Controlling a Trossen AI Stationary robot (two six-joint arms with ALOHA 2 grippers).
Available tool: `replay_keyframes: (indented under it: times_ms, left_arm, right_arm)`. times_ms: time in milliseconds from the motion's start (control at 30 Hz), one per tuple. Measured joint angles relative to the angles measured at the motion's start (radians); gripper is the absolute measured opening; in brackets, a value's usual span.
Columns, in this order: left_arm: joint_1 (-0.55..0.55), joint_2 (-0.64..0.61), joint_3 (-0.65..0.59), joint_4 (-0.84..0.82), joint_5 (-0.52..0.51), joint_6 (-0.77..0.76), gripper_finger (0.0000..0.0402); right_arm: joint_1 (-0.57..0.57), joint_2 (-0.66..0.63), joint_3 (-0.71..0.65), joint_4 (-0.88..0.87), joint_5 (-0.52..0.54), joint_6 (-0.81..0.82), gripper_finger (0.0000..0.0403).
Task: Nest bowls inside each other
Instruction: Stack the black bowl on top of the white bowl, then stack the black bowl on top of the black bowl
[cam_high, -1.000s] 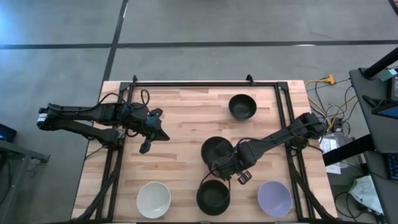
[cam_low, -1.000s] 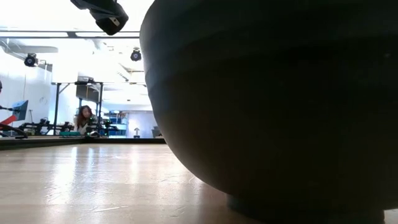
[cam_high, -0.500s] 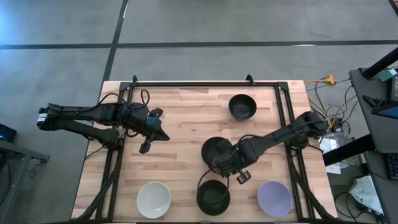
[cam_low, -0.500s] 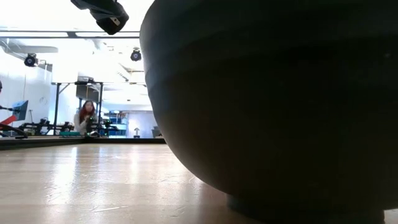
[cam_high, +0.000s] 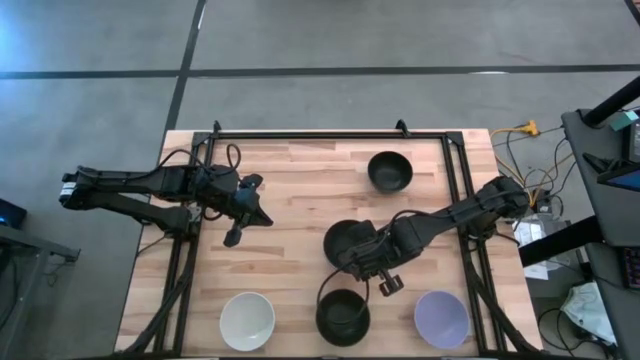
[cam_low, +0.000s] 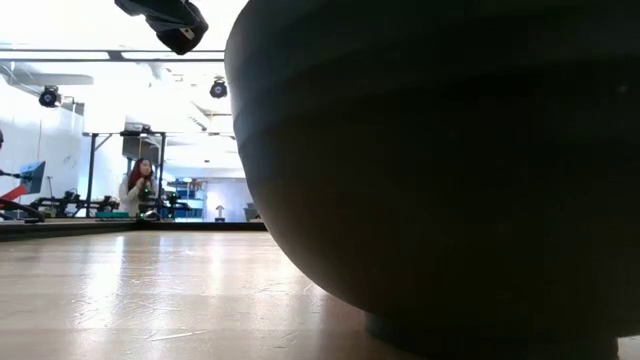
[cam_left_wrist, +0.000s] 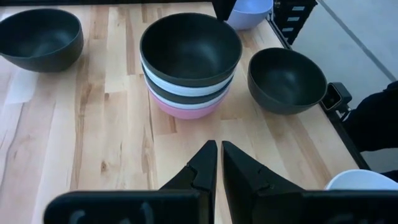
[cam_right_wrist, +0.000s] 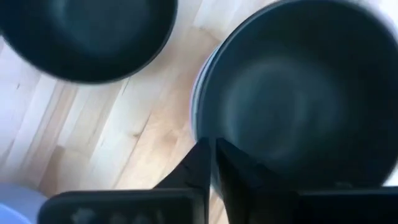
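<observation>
Right gripper (cam_high: 372, 262) sits at table centre, fingers pressed together with nothing between them, over the rim of the nested stack (cam_left_wrist: 190, 65): black bowl on top, white, black, white, pink at the bottom. From the stack, loose bowls: black (cam_high: 390, 171) at 1 o'clock, black (cam_high: 343, 316) at 6, white (cam_high: 247, 320) at 7, lavender (cam_high: 441, 319) at 4. Left gripper (cam_high: 234, 236) waits at 9, fingers closed, empty.

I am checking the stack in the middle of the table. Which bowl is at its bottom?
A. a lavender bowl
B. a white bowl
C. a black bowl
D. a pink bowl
D: in the left wrist view the stack shows a pink bowl lowest, under white and black ones.
</observation>
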Motion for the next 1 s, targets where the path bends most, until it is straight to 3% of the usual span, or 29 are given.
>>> replay_keyframes:
  times_ms: [633,833,1000]
  left_arm:
    - [0.001,0.000,-0.001,0.000,0.000,0.028,0.0008]
    - [0.001,0.001,0.019,0.017,0.000,0.019,0.0008]
    - [0.001,0.001,0.030,0.150,-0.001,0.018,0.0008]
  right_arm:
    - [0.000,-0.005,-0.010,0.013,-0.005,0.010,0.0009]
    - [-0.075,-0.094,0.119,-0.003,0.208,0.319,0.0009]
    - [-0.156,-0.269,0.085,0.026,0.373,0.501,0.0009]
